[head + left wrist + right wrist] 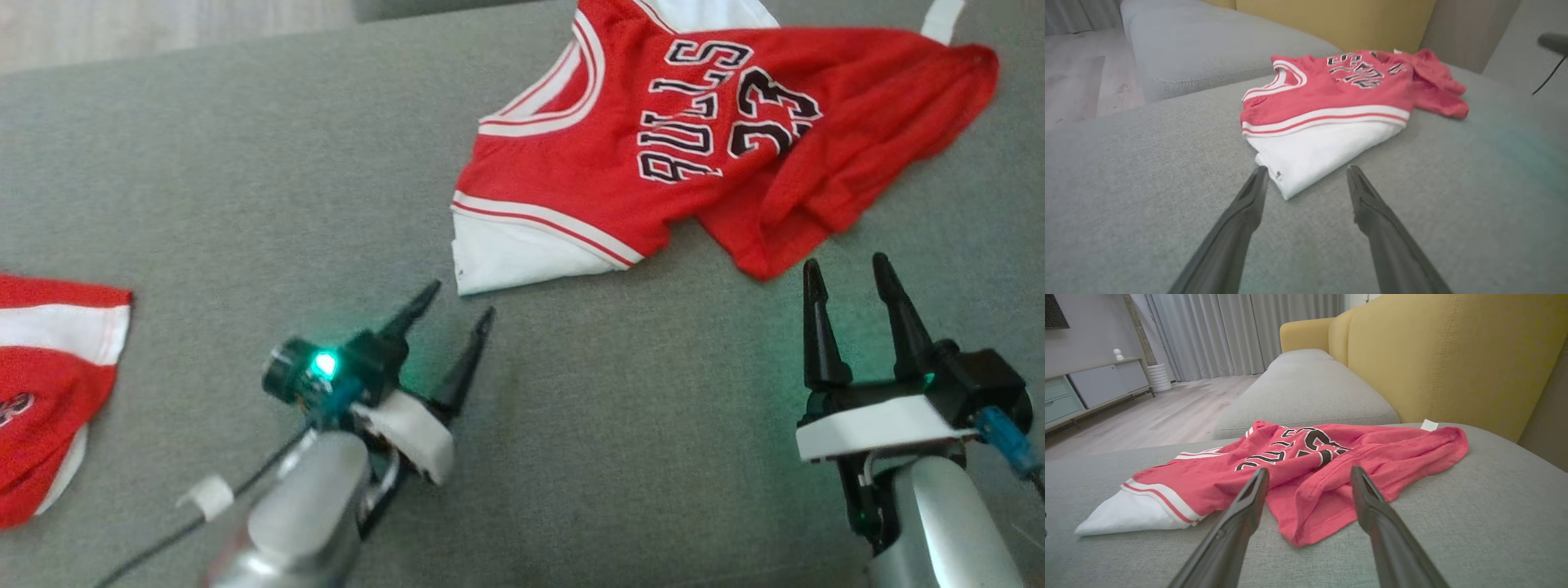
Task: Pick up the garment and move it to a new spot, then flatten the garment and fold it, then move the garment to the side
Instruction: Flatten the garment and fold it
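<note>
The garment (718,155) is a red basketball jersey with white trim and dark lettering, lying crumpled on the grey cushion (571,425). Its white sleeve corner points toward my left gripper (463,298), which stands open just short of that corner with nothing between its fingers. In the left wrist view the garment (1331,98) lies ahead of the left gripper (1306,172), whose tips flank the white corner. My right gripper (847,269) is open near the garment's red lower fold. From the right wrist the garment (1310,465) spreads beyond the open right gripper (1309,473).
A second red and white garment (49,384) lies at the cushion's left edge. A yellow sofa back (1445,355) rises behind the cushion, with another grey seat cushion (1306,392) beyond. Wooden floor (1167,412) and a low cabinet (1094,388) lie to the left.
</note>
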